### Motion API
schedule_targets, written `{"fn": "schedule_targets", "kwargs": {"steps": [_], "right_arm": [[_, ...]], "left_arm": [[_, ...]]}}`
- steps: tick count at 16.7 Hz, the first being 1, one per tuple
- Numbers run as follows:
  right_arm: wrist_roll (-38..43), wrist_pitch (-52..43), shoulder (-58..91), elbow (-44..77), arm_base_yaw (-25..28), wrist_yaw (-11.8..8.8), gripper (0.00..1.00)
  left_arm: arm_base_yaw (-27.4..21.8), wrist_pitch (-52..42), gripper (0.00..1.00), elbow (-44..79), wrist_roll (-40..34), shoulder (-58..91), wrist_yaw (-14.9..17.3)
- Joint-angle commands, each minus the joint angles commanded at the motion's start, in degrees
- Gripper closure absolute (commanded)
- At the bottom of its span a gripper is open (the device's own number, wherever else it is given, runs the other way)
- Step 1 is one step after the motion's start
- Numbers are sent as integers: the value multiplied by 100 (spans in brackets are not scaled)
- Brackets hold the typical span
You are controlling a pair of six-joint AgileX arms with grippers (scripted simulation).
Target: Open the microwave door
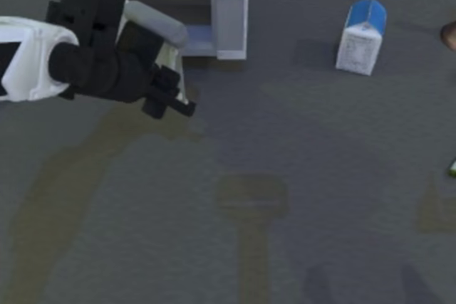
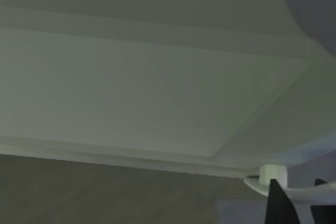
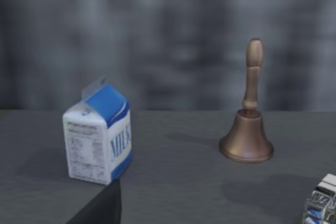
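One carton point(image 3: 97, 132) reads "MILK" in blue; one bronze bell point(image 3: 248, 129) stands near it. One microwave point(image 1: 187, 1) sits at the table's point(image 1: 299, 197) far left, door point(image 2: 152, 93) swung outward. The left gripper point(image 1: 171, 96) clamps the door's handle point(image 2: 273, 178). The right gripper's state can't be told.

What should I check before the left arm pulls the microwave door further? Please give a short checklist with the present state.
1. Door already swung partly out from the microwave: ok.
2. Left gripper at the door's free edge: ok.
3. Fingers at the handle: ok; firm hold: cannot tell.
4. Table in front of the door free for the swing: ok.
5. Milk carton well to the right, out of the door's way: ok.
6. Right arm out of the top view, so clear of the door: ok.
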Motion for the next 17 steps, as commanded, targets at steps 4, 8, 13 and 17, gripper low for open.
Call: {"fn": "schedule_targets", "kwargs": {"steps": [4,8,13,17], "right_arm": [[0,0,0,0,0,0,0],[0,0,0,0,0,0,0],[0,0,0,0,0,0,0],[0,0,0,0,0,0,0]], "left_arm": [[0,0,100,0,0,0,0],[0,0,100,0,0,0,0],[62,-56,100,-41,180,-34,172],[183,-113,100,-78,422,-79,324]]}}
